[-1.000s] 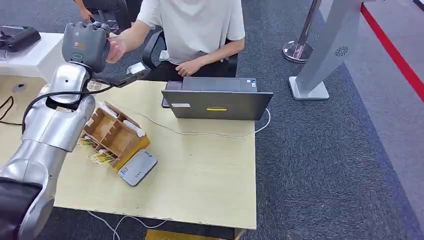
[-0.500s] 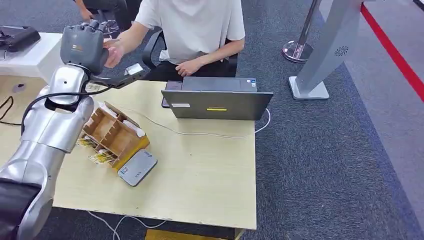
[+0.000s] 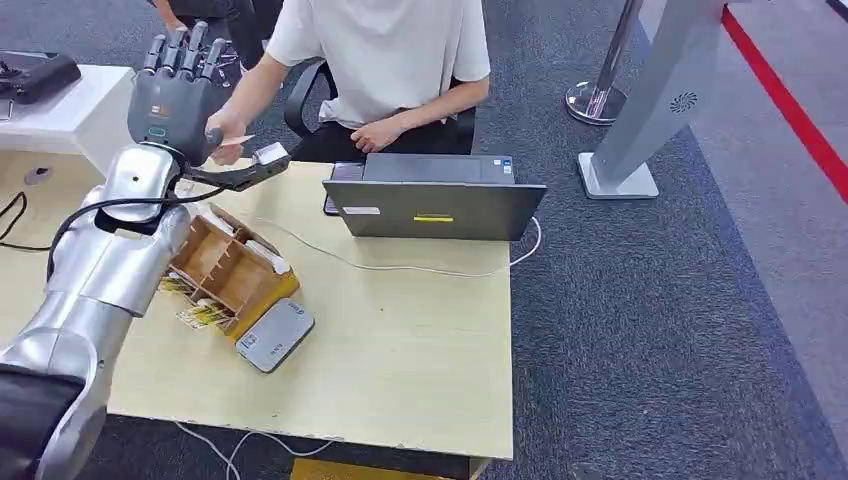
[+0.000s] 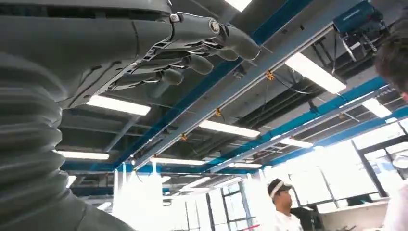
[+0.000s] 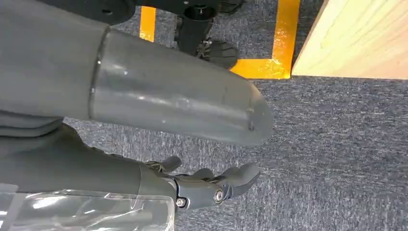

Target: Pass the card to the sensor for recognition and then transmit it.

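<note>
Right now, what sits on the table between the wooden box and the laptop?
In the head view, just a thin white cable crosses bare tabletop between the wooden box and the laptop.

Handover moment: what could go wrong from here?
The left hand is open, right beside the person's hand, which holds the card. Any sudden arm move could bump that hand. If the arm lowers, it may clip the wooden organiser on the table below it.

Location: office or demonstration hall.
Indicators: grey carpet (image 3: pixel 640 330), wooden desk (image 3: pixel 420 350) with laptop (image 3: pixel 435 205), seated person (image 3: pixel 385 60), stanchion base (image 3: pixel 597 100), ceiling strip lights (image 4: pixel 315 72).
</note>
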Motion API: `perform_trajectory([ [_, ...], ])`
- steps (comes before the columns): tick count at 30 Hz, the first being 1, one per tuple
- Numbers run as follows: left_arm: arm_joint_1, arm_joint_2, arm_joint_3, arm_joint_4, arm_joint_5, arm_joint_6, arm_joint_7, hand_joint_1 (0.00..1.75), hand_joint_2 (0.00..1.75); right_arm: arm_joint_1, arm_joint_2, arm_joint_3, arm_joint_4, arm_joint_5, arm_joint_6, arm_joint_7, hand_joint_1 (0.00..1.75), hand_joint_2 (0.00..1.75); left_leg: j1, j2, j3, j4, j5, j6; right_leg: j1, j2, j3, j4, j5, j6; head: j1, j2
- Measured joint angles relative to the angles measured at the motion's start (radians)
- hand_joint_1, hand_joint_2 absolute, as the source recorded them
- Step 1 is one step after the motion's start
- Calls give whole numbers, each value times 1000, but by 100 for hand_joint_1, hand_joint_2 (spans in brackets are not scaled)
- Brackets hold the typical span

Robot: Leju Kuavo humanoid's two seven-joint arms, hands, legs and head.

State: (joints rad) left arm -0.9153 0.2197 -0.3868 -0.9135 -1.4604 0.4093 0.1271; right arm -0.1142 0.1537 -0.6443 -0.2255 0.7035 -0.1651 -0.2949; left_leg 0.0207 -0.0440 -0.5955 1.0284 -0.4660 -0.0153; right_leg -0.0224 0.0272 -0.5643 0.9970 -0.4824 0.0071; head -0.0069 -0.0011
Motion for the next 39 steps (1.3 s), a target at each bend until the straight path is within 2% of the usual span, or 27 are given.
perform_trajectory([
  [2,54,1,0,-59,31,-5,-28,0,175,4,0,-2,0,-15,-7,-11,0,0,0,0,0,0,0,0,0,0,0,0,0,0,0,0],
  [5,131,1,0,-155,42,-27,-30,0,175,15,0,-5,0,-25,-10,-24,0,0,0,-1,-1,0,0,0,0,0,0,0,-1,1,2,0],
  [10,189,11,0,-246,48,-43,-26,0,175,24,0,-6,0,-28,-13,-24,0,0,0,-1,-1,0,0,0,0,0,-1,0,-1,1,2,0],
  [13,264,35,0,-343,96,-41,-61,0,175,30,0,-19,0,-48,-25,-34,0,0,0,1,0,-1,-1,0,0,2,0,0,-1,1,1,0],
  [15,364,56,0,-457,122,-40,-77,0,175,43,0,-33,0,-66,-34,-48,0,0,0,2,0,-1,-2,0,0,2,0,0,-2,1,0,0],
  [19,655,118,5,-741,106,11,-94,0,175,71,-2,-76,0,-95,-50,-72,0,0,-1,6,2,-1,-7,0,-1,6,0,-1,-7,1,0,0],
  [22,828,146,19,-879,79,62,-100,0,175,77,-2,-103,0,-98,-51,-78,0,0,-1,5,2,-1,-10,0,0,6,0,-1,-8,1,0,0],
  [25,966,166,33,-974,52,104,-114,0,175,79,-2,-127,-1,-100,-56,-80,0,0,0,5,2,-1,-10,0,0,5,0,-1,-9,0,0,0],
  [31,1142,184,40,-1068,12,117,-111,0,175,81,-2,-166,-5,-103,-61,-83,0,0,0,5,2,-1,-10,0,0,4,1,-1,-9,0,0,0],
  [35,1207,197,50,-1080,-16,117,-58,0,175,80,-2,-187,-8,-95,-60,-87,0,0,0,4,2,-1,-10,0,0,3,1,-1,-9,0,0,0],
  [39,1258,197,118,-1070,-59,128,30,0,175,80,-2,-194,-10,-68,-57,-82,0,0,0,5,3,-1,-10,0,0,3,1,-1,-9,0,0,0],
])
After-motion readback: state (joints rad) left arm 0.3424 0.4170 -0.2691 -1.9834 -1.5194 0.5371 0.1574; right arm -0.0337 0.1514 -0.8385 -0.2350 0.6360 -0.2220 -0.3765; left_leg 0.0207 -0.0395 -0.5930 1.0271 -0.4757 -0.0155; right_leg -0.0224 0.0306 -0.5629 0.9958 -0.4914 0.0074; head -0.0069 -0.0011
